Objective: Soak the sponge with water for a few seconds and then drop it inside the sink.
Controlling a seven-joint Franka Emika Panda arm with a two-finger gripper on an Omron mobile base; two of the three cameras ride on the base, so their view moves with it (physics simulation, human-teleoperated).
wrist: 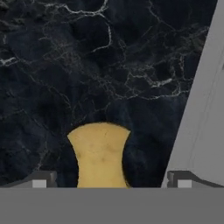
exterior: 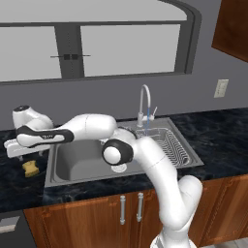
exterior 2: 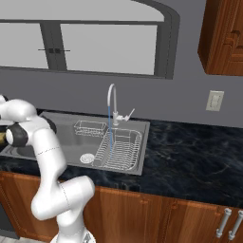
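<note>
The yellow-orange sponge (exterior: pixel 30 168) lies on the black marbled counter just left of the sink (exterior: pixel 77 162). My gripper (exterior: pixel 21 154) hangs close above it, reached out to the left over the counter. In the hand view the sponge (wrist: pixel 101 155) sits between my two fingertips (wrist: pixel 41 179), which stand wide apart, so the gripper (wrist: pixel 111 180) is open and holds nothing. The sink's grey rim (wrist: pixel 205 109) runs along the right of that view. In the right base view the sink (exterior 2: pixel 61 137) lies behind my arm.
The faucet (exterior: pixel 144 104) at the back of the sink runs a thin blue stream (exterior 2: pixel 110 130) onto the wire dish rack (exterior: pixel 169 145). A small wire basket (exterior 2: pixel 89 127) sits in the basin. Wall and window rise behind the counter.
</note>
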